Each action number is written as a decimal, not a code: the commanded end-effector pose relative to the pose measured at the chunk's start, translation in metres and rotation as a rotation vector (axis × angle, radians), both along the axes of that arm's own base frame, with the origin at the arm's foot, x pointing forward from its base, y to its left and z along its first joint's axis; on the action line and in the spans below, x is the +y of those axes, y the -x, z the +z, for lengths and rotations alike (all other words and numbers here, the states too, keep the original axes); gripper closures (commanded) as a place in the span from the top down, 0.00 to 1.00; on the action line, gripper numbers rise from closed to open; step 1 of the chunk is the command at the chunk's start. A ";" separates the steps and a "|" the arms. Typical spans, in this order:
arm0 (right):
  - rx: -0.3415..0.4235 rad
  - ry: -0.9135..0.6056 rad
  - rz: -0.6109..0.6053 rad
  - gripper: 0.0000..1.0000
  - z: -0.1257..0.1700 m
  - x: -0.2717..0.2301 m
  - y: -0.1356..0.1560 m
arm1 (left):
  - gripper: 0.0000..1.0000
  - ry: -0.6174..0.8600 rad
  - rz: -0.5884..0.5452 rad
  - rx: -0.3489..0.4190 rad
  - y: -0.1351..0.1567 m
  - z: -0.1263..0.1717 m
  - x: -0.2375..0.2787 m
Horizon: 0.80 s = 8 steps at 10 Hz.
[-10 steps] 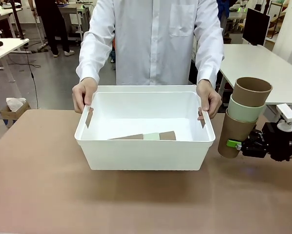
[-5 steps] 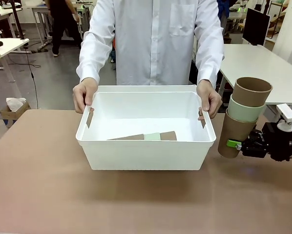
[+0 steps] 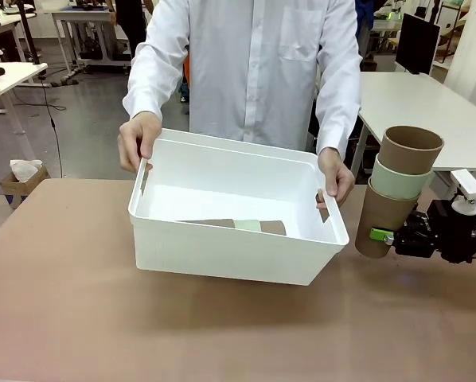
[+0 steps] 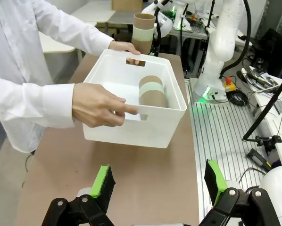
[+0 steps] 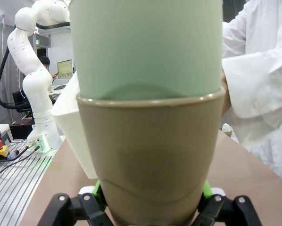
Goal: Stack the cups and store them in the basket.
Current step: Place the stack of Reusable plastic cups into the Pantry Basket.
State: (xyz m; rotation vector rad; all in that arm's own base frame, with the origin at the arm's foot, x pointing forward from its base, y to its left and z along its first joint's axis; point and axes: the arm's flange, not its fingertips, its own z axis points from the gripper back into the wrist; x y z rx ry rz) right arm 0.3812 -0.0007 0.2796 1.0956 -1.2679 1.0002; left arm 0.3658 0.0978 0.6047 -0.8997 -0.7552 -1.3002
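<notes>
Brown worktop, largely bare, with room left for the arms to reach in.

White basket mid-worktop, gripped at both handle slots by the person's hands; tipped, far-left corner raised, right end dipping toward the robot's right arm. Probably angled that way to offer the opening to the incoming cups, though this is a guess. In the left wrist view, one hand curled through the near slot of the basket, the other at the far slot.

Inside, flat on the bottom, a lying stack of brown, mint and brown cups nested together; laid on its side, likely because upright it would stand above the rim.

Second stack just right of the basket, off the worktop, leaning slightly right: brown at the bottom, mint in the middle, brown on top. Held upright and low on the bottom cup, probably so the nested ones stay seated. Apart from the basket wall.

Right pincer clamped on the bottom brown cup, green pads on either side of it, mint cup seated in its mouth.

Left pincer wide, nothing between its green pads, well back from the basket, apparently waiting.
</notes>
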 end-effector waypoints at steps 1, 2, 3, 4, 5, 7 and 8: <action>-0.004 -0.003 -0.005 0.84 0.006 0.001 -0.002 | 1.00 0.009 0.003 0.006 -0.001 0.004 -0.001; -0.004 -0.003 -0.005 0.84 0.006 0.001 -0.002 | 1.00 0.009 0.003 0.006 -0.001 0.004 -0.001; -0.004 -0.003 -0.005 0.84 0.006 0.001 -0.002 | 1.00 0.009 0.003 0.006 -0.001 0.004 -0.001; -0.004 -0.003 -0.005 0.84 0.006 0.001 -0.002 | 1.00 0.009 0.003 0.006 -0.001 0.004 -0.001; -0.004 -0.003 -0.005 0.84 0.006 0.001 -0.002 | 1.00 0.009 0.003 0.006 -0.001 0.004 -0.001; 0.001 0.000 -0.016 0.84 0.021 -0.002 0.009 | 1.00 0.009 0.003 0.006 -0.001 0.004 -0.001; -0.004 0.008 -0.037 0.84 0.049 -0.005 0.020 | 1.00 0.009 0.003 0.006 -0.001 0.004 -0.001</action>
